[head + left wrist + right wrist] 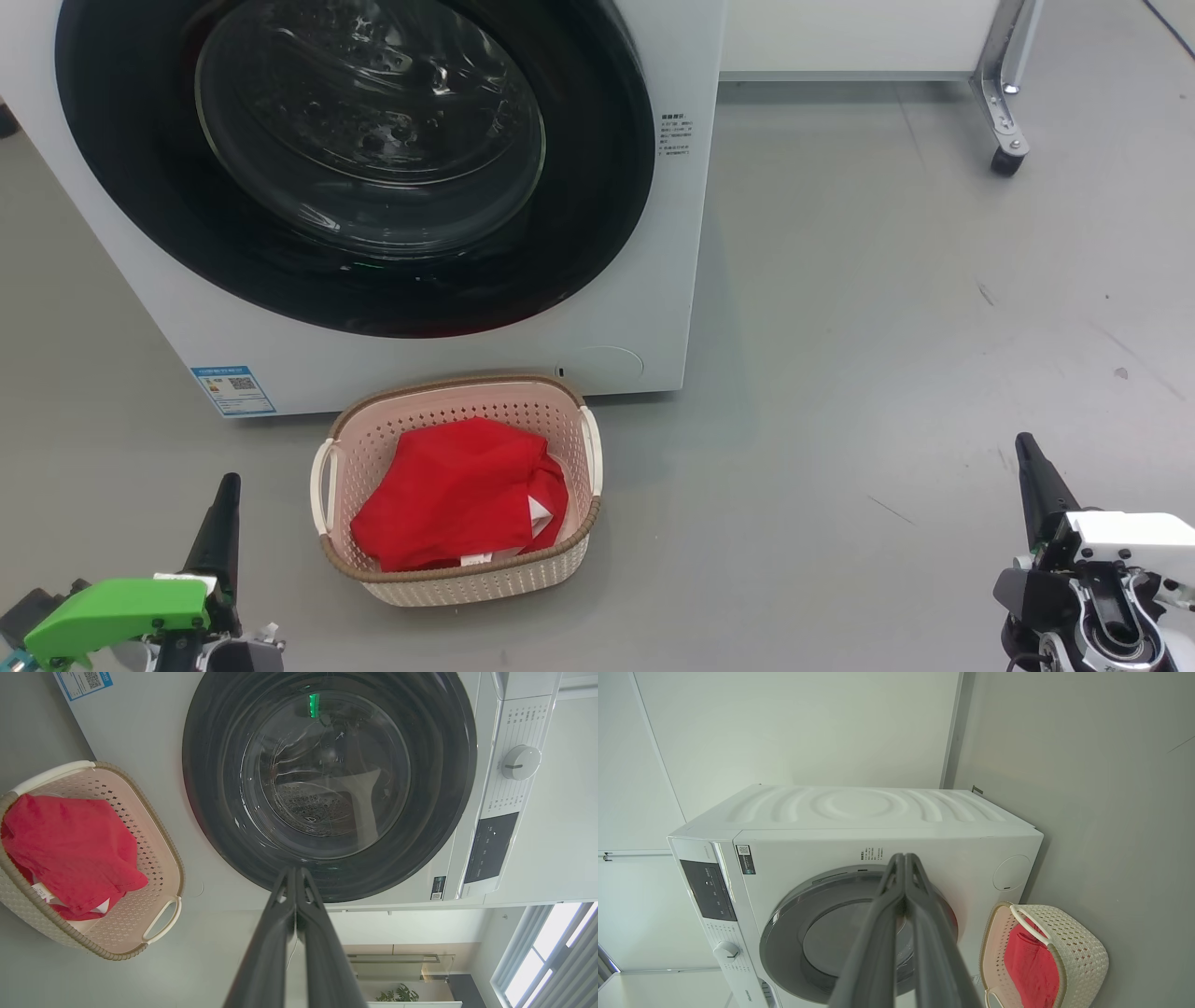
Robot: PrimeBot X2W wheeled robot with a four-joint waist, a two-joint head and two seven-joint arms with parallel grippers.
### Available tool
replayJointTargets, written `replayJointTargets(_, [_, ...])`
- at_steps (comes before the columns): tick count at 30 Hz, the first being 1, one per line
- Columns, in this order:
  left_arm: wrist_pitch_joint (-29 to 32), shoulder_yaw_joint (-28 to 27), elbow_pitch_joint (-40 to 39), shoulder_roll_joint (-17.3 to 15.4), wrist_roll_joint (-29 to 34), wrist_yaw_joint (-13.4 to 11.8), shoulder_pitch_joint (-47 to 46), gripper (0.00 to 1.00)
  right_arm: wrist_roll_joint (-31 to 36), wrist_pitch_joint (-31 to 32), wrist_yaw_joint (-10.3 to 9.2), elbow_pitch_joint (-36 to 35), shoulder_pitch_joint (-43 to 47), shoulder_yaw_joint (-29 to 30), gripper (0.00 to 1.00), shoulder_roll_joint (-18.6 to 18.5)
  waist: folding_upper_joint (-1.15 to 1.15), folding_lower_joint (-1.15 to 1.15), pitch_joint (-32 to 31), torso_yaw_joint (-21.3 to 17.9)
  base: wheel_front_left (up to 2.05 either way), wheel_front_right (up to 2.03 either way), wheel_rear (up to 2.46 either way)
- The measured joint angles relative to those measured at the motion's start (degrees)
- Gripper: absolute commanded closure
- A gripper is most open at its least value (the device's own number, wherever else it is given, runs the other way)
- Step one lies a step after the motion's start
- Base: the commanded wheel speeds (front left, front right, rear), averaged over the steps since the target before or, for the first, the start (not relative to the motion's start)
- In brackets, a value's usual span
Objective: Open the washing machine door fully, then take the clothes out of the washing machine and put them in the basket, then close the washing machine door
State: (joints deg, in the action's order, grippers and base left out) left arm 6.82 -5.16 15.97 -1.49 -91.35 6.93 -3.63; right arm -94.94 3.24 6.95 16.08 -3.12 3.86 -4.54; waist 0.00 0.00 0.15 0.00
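LAUNDRY DONE: The door [369,140] of the washer [653,308] fills the upper left of the head view and appears shut against the white front. Below it, at lower centre, the basket [485,583] sits on the floor [840,373] just beside the machine, the red clothes [457,490] heaped inside. The left end effector [227,495], lower left, and the right end effector [1032,467], lower right, hang clear, fingers pressed together on nothing. All three steps look finished; the next move likely calls only for checking the latch.
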Motion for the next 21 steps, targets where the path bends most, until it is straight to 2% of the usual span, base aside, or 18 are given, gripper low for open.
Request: replayJointTargets(21, [0.0, 0.0, -0.1, 0.0, 0.0, 0.0, 0.0, 1.00, 0.0, 0.0, 0.00, 0.0, 0.0, 0.1, 1.00, 0.0, 0.00, 0.00, 0.0, 0.0, 0.00, 0.00, 0.00])
